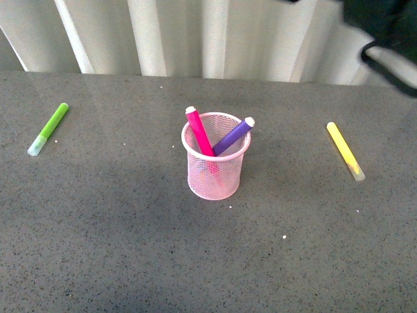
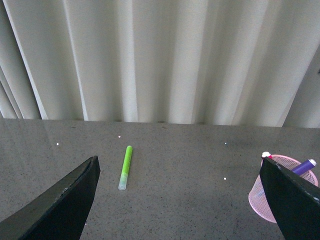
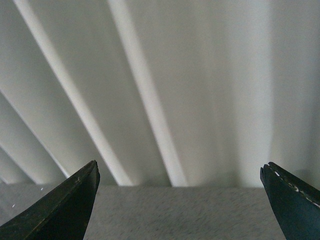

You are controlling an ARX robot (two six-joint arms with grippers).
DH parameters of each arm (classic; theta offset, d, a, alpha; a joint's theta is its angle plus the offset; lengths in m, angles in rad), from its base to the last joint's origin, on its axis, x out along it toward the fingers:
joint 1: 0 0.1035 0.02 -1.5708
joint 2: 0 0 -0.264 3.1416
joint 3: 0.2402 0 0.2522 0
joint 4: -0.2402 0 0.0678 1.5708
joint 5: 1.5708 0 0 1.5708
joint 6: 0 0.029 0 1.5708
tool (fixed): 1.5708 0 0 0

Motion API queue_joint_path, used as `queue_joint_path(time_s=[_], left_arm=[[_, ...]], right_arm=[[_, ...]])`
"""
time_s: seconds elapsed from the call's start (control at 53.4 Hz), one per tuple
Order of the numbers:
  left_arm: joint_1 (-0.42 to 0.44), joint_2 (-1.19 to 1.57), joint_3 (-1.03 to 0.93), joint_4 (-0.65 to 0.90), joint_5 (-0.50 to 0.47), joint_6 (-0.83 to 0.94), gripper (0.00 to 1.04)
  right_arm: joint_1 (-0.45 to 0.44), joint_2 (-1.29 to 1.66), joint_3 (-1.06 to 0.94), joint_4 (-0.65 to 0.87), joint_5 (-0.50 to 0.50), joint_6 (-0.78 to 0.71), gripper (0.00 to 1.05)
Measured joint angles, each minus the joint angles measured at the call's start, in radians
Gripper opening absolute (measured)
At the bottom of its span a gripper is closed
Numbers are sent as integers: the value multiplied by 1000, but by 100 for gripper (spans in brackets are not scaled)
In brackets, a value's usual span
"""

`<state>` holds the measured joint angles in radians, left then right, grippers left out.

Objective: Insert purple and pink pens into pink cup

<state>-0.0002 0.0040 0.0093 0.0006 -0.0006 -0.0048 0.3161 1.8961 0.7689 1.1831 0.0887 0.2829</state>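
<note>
Partly hidden — pens and arm

Pen lower halves blur behind the pink cup (image 1: 215, 171) mesh — right arm (image 1: 384, 36) cut off at the frame's far-right corner.

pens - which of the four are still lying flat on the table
The green marker on the left and the yellow marker on the right lie flat. The pink pen and purple pen stand tilted in the pink cup.

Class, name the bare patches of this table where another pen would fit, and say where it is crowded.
Bare: between the green marker and the cup; between the cup and the yellow marker; the whole near strip of table. Crowded: only the cup, holding the pink pen and purple pen.
</note>
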Motion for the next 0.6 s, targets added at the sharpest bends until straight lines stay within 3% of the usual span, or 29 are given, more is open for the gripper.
queue_joint_path(time_s=[0.225, 0.412, 0.487, 0.6], left_arm=[[0, 0, 0, 0, 0, 0, 98], [0, 0, 0, 0, 0, 0, 98], [0, 0, 0, 0, 0, 0, 98], [0, 0, 0, 0, 1, 0, 98]], right_arm=[[-162, -418, -262, -108, -145, -28, 98], [-433, -869, -512, -309, -329, -56, 98], [-505, -953, -570, -428, -275, -164, 83], [-484, -1026, -634, -471, -252, -242, 61]])
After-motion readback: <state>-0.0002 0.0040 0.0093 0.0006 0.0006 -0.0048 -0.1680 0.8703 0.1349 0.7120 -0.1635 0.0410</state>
